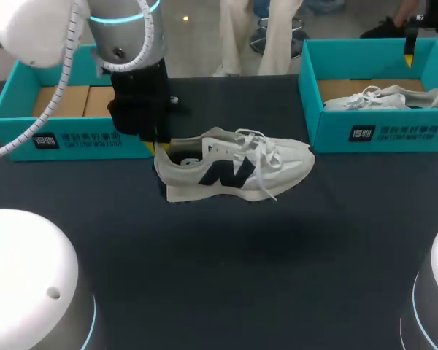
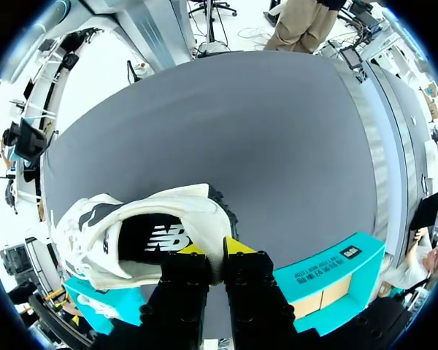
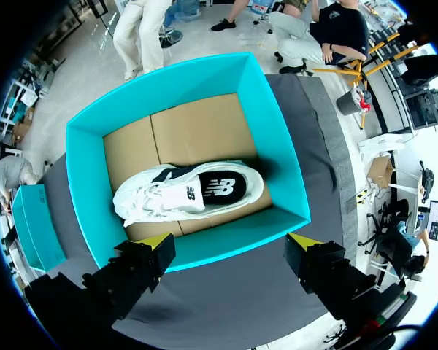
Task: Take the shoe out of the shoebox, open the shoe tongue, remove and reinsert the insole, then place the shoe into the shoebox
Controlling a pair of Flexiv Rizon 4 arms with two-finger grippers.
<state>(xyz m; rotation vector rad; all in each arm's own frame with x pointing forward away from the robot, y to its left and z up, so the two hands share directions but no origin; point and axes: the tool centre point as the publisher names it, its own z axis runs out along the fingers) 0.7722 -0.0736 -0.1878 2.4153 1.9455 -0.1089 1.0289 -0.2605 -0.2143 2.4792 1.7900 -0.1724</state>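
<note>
The white sneaker (image 1: 233, 169) sits out of its box over the middle of the dark table (image 1: 241, 292), side on in the head view, with its toe toward 3 o'clock and its heel toward 9 o'clock; the laces lie loose over the tongue, and I cannot tell whether the sole touches the tabletop. The left gripper (image 2: 217, 251) comes down at the heel end and pinches the heel collar: in the left wrist view one yellow-tipped finger is inside the shoe opening and the other is on the outside of the heel, both pressed to the wall between them. Through that opening the dark insole (image 2: 142, 239) shows lying flat inside the shoe. From the sneaker, the teal left shoebox (image 1: 73, 140) stands at about 10 o'clock, just behind the left arm, with its brown cardboard floor showing. The teal right shoebox (image 1: 383, 133) stands at about 2 o'clock, well apart from the sneaker, and holds a second white sneaker (image 3: 190, 191) standing on its sole on the cardboard floor. The right gripper (image 3: 230, 244) hangs above the near wall of that box, its two fingers spread wide and touching nothing
</note>
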